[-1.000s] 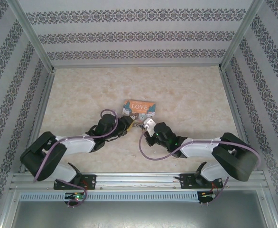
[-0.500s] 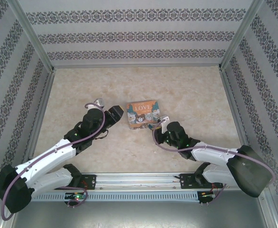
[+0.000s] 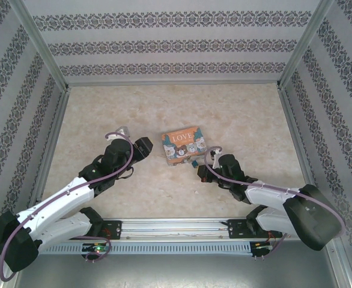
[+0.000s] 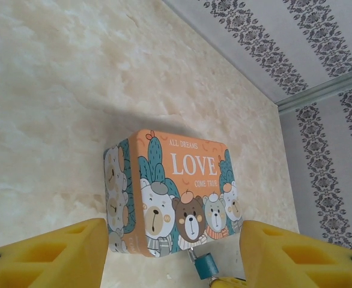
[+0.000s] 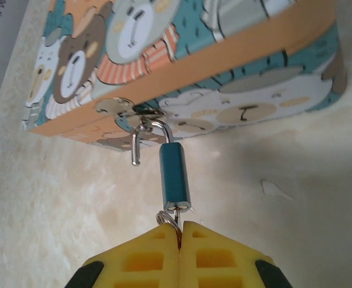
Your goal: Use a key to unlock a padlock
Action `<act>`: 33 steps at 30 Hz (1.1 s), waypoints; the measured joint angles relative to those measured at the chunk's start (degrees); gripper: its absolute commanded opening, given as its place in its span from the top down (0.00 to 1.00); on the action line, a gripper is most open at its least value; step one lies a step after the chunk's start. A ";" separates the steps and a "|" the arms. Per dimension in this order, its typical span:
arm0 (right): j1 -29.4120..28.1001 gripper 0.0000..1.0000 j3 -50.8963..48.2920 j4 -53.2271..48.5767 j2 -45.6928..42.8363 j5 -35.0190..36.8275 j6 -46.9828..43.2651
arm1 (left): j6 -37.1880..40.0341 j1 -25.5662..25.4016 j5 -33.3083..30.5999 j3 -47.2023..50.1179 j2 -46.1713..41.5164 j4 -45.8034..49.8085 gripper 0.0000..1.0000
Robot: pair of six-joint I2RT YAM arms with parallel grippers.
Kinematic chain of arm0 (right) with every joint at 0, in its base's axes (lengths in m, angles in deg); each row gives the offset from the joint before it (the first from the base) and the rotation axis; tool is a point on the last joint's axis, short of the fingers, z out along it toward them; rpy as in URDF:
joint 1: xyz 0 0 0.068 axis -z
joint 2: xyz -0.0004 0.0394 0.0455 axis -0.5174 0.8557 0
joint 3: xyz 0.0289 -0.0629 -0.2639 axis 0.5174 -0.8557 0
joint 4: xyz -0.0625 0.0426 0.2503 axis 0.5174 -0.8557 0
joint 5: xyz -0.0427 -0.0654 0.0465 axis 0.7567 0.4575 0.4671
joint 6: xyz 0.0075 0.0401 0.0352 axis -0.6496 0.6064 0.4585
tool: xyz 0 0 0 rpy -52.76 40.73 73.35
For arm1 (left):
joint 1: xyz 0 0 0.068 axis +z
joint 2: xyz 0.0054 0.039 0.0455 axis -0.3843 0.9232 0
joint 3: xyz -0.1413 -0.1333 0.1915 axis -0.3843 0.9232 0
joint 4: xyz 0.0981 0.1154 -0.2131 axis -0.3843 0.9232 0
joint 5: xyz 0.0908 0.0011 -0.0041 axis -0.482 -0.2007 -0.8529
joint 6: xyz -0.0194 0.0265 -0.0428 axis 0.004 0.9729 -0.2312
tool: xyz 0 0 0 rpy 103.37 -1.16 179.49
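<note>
The teal padlock (image 5: 175, 177) hangs by its thin shackle (image 5: 146, 129) from the hasp of the orange-and-teal LOVE box (image 5: 182, 57). One shackle leg stands free of the body, so the shackle is open. The silvery key (image 5: 178, 214) sits in the lock's underside with its ring beside it. My right gripper (image 5: 181, 233) is shut on the key. From the left wrist view the padlock (image 4: 206, 264) shows below the box (image 4: 176, 192). My left gripper (image 4: 173, 255) is open, short of the box with nothing in it. From above, the left gripper (image 3: 145, 147) is left of the box (image 3: 185, 146) and the right gripper (image 3: 201, 164) is at its near right corner.
The box lies on a pale marbled floor (image 3: 236, 120) inside a patterned-wall enclosure. A metal rail (image 3: 176, 227) runs along the near edge at the arm bases. Purple cables (image 3: 127, 157) loop over both arms.
My left gripper has drawn back to the left, away from the box. The box and padlock have shifted slightly right, and the right arm has stretched out lower and rightward.
</note>
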 measured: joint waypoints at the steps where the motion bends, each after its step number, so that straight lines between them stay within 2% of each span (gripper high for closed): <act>1: 0.02 1.00 -0.31 0.26 0.35 0.00 0.52 | 0.00 0.02 0.02 0.00 0.00 0.00 0.40; 17: 0.02 1.00 -0.46 3.54 6.62 -0.87 2.78 | 0.00 0.02 0.02 0.00 0.00 0.02 0.39; 21: 0.63 0.91 -0.46 3.78 7.80 -1.18 3.28 | 0.00 0.02 0.02 0.00 0.00 0.02 0.39; 27: 1.09 0.71 -0.39 3.72 7.85 -1.73 3.58 | 0.00 0.02 0.00 0.00 0.00 0.04 0.39; 33: 1.14 0.61 -0.39 2.80 6.16 -2.12 3.45 | 0.00 0.02 -0.48 0.00 -0.22 0.37 0.38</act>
